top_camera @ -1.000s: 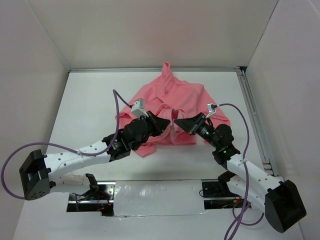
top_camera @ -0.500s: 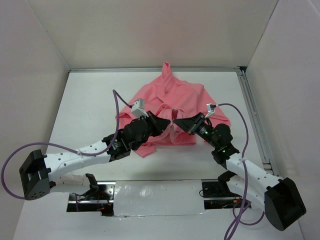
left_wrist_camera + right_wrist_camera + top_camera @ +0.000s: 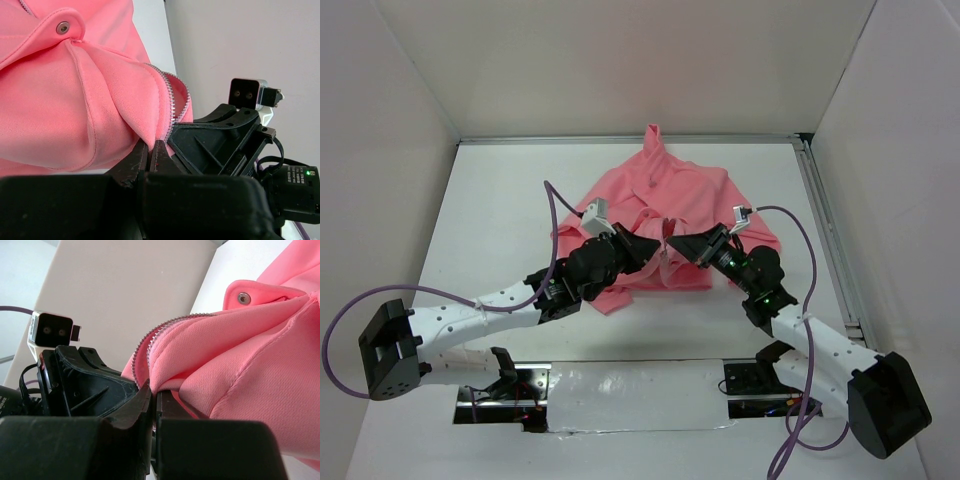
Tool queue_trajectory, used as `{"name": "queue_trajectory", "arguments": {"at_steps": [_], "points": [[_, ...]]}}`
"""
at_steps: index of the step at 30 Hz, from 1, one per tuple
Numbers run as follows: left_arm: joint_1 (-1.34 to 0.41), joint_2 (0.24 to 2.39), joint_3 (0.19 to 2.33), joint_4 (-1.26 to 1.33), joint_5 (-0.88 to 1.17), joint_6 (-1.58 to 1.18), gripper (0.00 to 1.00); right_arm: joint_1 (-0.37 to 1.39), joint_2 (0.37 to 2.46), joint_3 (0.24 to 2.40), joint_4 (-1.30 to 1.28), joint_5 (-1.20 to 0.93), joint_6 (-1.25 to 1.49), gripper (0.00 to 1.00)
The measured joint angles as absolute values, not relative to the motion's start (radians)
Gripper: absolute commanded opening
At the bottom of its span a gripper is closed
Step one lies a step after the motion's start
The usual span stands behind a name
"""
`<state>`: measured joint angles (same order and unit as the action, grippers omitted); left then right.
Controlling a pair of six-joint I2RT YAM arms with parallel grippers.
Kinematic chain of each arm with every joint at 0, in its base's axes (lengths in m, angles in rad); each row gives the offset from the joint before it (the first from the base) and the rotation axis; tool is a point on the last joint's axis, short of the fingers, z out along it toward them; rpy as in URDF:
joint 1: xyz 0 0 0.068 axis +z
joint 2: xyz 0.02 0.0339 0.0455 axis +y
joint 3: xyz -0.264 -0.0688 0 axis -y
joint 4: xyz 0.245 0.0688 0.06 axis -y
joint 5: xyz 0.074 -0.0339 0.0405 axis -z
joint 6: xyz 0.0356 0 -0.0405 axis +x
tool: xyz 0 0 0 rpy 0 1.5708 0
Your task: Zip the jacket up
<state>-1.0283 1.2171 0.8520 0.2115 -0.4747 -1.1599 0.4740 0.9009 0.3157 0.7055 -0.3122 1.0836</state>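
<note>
Overhead view: the salmon-pink jacket (image 3: 665, 200) is spread on the white table (image 3: 490, 210), towards the far middle of the area enclosed by pale walls (image 3: 620, 60). Its hood is pointed at the far wall and its near hem is bunched between the two arms.

The left gripper (image 3: 656, 255) and the right gripper (image 3: 676, 242) are brought tip to tip over the front opening of the jacket, just beside each other.

Left wrist view: the left gripper (image 3: 150, 151) is closed, and a fold of pink fabric is pinched between its fingers. This fold lies directly beside a raised, curving row of zipper teeth (image 3: 176, 100). A metal snap stud (image 3: 62, 27) is seen on the flap above.

Right wrist view: the right gripper (image 3: 154, 396) is likewise clamped on the fabric edge below the zipper teeth (image 3: 150, 337), and the black body of the opposite gripper is seen touching or almost touching it.
</note>
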Motion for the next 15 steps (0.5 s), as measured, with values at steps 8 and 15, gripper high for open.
{"name": "queue_trajectory", "arguments": {"at_steps": [8, 15], "points": [[-1.028, 1.217, 0.852, 0.205, -0.492, -1.185, 0.0, 0.474, 0.912, 0.324, 0.702, -0.34, 1.081, 0.0], [-1.028, 1.217, 0.852, 0.2, -0.495, -1.187, 0.0, 0.476, 0.916, 0.336, 0.687, -0.357, 1.076, 0.0]]}}
